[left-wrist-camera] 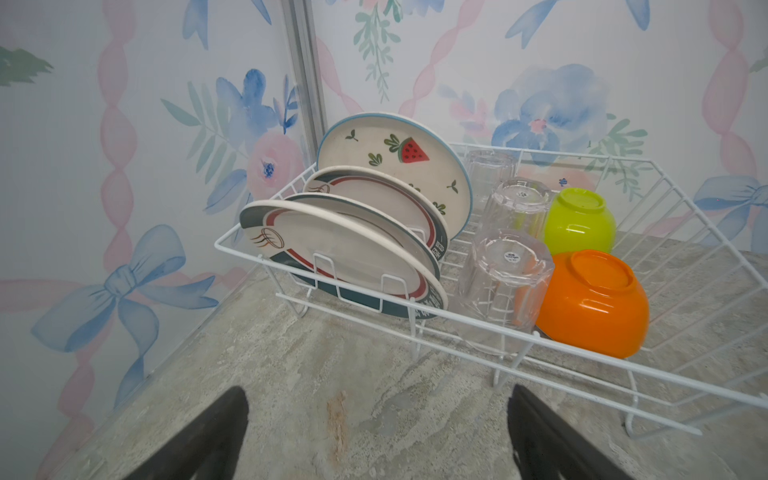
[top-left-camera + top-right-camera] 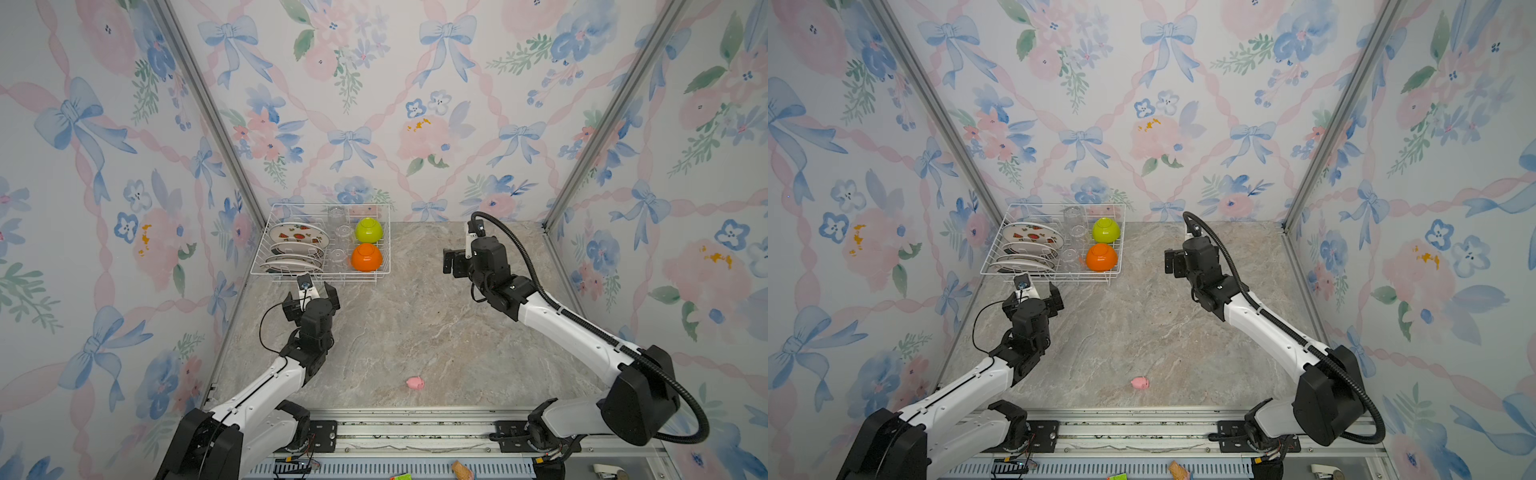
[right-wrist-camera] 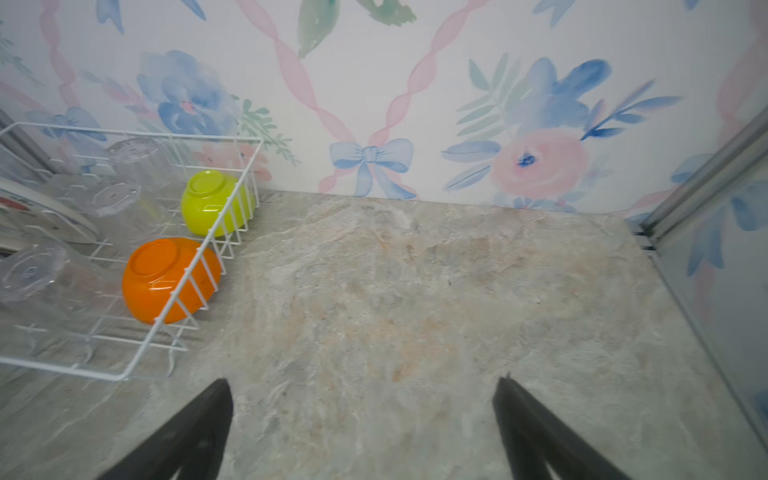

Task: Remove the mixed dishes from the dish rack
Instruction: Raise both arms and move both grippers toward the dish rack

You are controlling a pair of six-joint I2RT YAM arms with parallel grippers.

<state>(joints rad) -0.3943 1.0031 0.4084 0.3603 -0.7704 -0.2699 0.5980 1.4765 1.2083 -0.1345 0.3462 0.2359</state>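
Note:
The white wire dish rack [image 2: 388, 249] [image 2: 1122, 249] stands at the back left against the wall. It holds several upright plates [image 2: 299, 237] [image 1: 395, 153], three upturned clear glasses [image 2: 343, 230] [image 1: 505, 274], a lime-green bowl [image 2: 368, 230] [image 3: 212, 201] and an orange bowl [image 2: 366, 257] [image 3: 166, 278], both upside down. My left gripper [image 2: 308, 291] [image 1: 378, 392] hovers open just in front of the rack's near rim, with nothing in it. My right gripper [image 2: 455, 259] [image 3: 363, 382] is open over bare table to the right of the rack, also with nothing in it.
A small pink toy [image 2: 415, 382] [image 2: 1140, 382] lies on the marble tabletop [image 2: 415, 324] near the front edge. Floral walls close in the left, back and right sides. A metal rail [image 2: 415, 432] with the arm bases runs along the front.

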